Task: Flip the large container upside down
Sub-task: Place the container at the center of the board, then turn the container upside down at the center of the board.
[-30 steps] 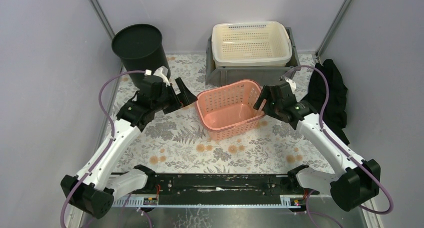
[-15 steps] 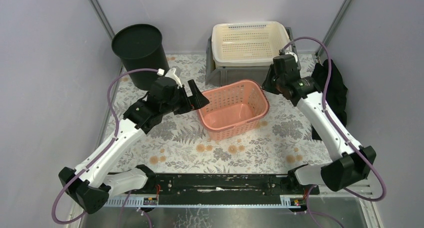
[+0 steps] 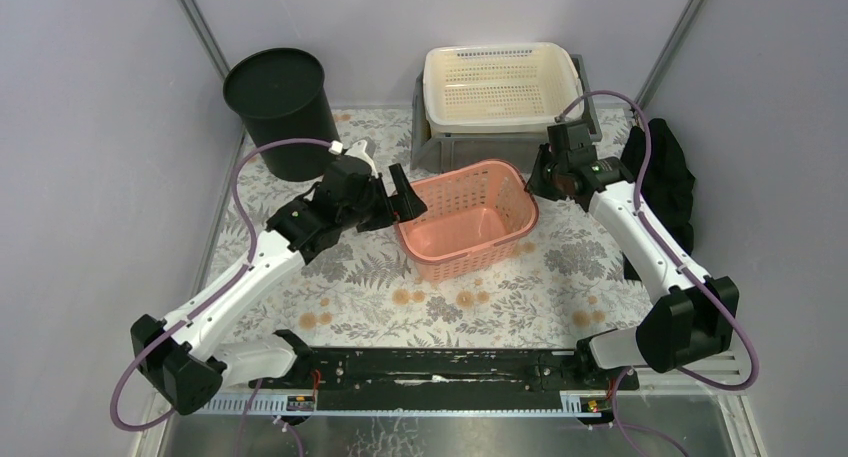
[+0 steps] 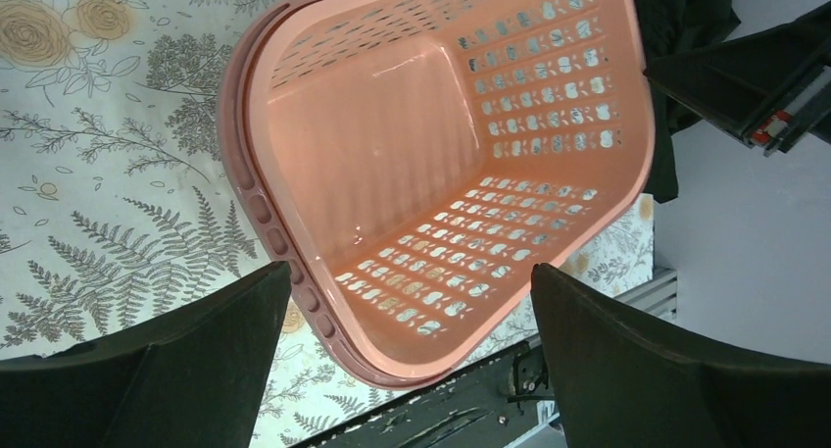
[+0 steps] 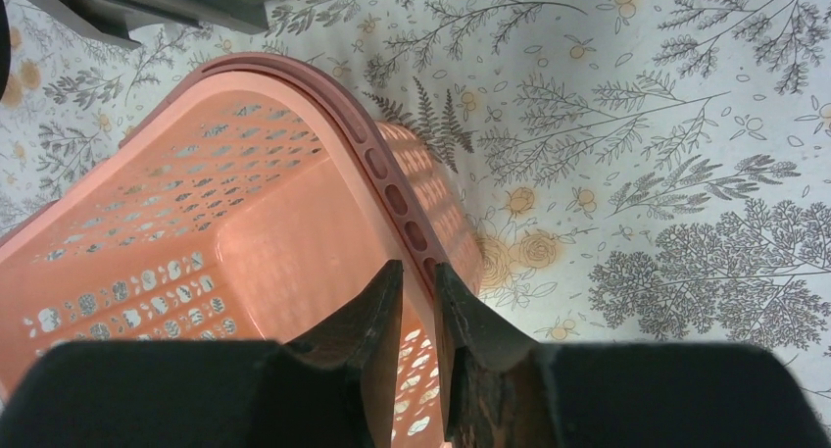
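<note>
At the far left corner you have the black bin (image 3: pixel 275 102), well apart from the work. Your left gripper (image 3: pixel 405 199) sits at the left end of the pink basket (image 3: pixel 465 222), its fingers (image 4: pixel 186 370) spread wide with that end's rim showing between them, not touching either. The basket sits mouth up in the middle of the floral table (image 3: pixel 350 297). Your right gripper (image 3: pixel 533 182) is at the basket's far right corner, and its fingers (image 5: pixel 384 316) are pinched onto the rim there. Behind, a cream basket (image 3: pixel 500 82) rests in a grey crate (image 3: pixel 425 142). A black cloth (image 3: pixel 665 182) lies at the right edge.
</note>
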`<action>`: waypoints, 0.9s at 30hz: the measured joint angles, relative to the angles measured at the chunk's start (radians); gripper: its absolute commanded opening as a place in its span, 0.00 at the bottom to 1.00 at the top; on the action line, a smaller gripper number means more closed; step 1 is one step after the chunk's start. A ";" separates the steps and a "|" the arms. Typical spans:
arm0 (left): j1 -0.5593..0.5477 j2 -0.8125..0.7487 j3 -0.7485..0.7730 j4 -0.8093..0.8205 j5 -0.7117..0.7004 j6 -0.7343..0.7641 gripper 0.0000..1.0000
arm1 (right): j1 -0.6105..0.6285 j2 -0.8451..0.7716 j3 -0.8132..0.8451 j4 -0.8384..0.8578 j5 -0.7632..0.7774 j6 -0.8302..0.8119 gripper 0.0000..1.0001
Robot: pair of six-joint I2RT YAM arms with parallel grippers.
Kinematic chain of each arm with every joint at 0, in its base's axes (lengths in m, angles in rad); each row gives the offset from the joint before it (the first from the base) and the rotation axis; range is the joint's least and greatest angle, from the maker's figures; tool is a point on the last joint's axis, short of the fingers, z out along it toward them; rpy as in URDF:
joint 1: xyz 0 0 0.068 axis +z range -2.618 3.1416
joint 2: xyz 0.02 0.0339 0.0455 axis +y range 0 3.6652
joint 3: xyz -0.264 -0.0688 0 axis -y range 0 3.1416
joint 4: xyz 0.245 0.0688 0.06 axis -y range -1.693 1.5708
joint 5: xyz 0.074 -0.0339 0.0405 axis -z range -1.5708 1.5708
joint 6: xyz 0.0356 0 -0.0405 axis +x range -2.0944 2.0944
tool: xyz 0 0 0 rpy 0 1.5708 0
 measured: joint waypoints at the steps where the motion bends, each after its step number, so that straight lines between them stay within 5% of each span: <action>1: 0.000 0.003 -0.004 0.002 -0.003 0.000 1.00 | 0.000 0.000 -0.005 0.003 -0.008 0.000 0.26; 27: -0.002 0.037 -0.085 0.045 -0.035 -0.003 1.00 | 0.000 -0.050 -0.107 0.127 -0.039 -0.003 0.30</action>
